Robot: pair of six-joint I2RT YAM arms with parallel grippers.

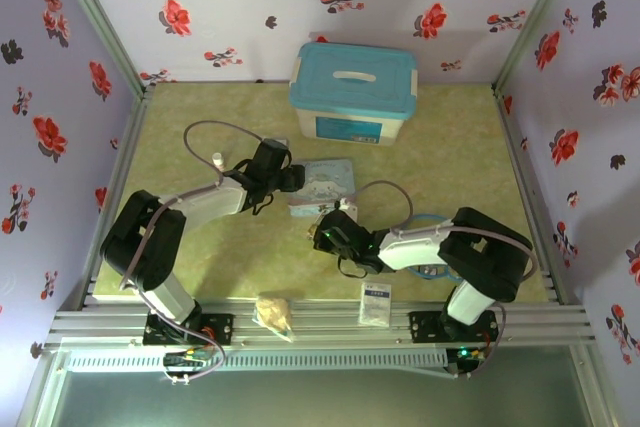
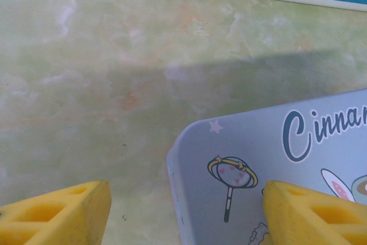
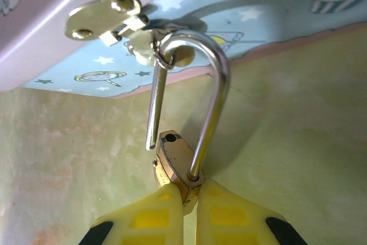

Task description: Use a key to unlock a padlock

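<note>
The brass padlock (image 3: 175,164) hangs from the tin's metal hasp (image 3: 123,24). Its silver shackle (image 3: 209,90) is sprung: the free end is out of the body's hole, still threaded through the hasp loop. My right gripper (image 3: 189,202) is shut on the padlock body from below; in the top view it sits at the tin's near edge (image 1: 330,232). My left gripper (image 2: 186,210) is open, its yellow fingers (image 2: 63,213) straddling the corner of the pastel cartoon tin (image 2: 269,164); in the top view it is beside the tin (image 1: 290,177). The key is hidden.
A white box with a teal lid (image 1: 352,92) stands behind the tin. A small white bottle (image 1: 217,159) is at the left. A crumpled wrapper (image 1: 274,313) and a white packet (image 1: 376,302) lie near the front rail. Flowered walls enclose the table.
</note>
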